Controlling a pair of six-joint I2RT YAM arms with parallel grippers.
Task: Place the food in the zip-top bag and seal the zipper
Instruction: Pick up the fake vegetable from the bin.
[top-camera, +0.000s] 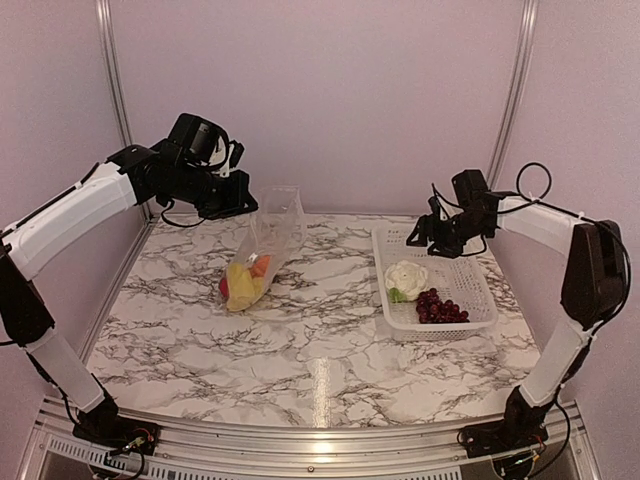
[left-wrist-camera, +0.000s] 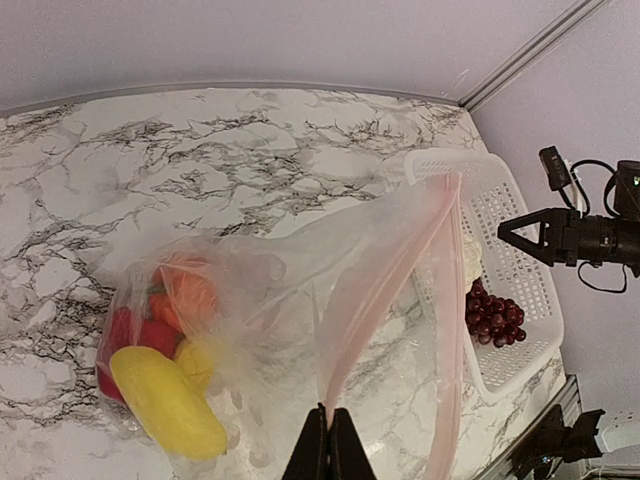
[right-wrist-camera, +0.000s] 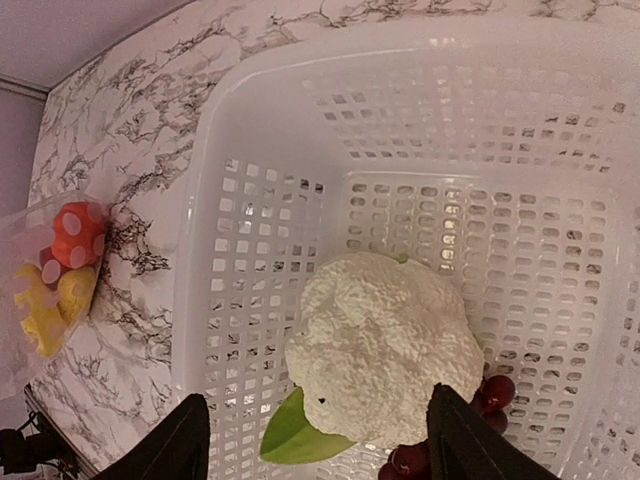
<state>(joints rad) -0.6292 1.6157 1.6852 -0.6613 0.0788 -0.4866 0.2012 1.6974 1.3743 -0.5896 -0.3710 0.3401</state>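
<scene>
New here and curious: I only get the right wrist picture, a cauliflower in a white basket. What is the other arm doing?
Observer: The left pincer is shut on the mouth edge of the zip-top bag, holding that end raised above the table.
Visitor: What are the dark beads under the cauliflower?
Observer: A whole bunch of purple grapes, lying in the basket beside the cauliflower, on its nearer side.
Visitor: Is the bag closed?
Observer: No. The left wrist view shows the pink zipper parted, with the mouth gaping toward the basket.
</scene>
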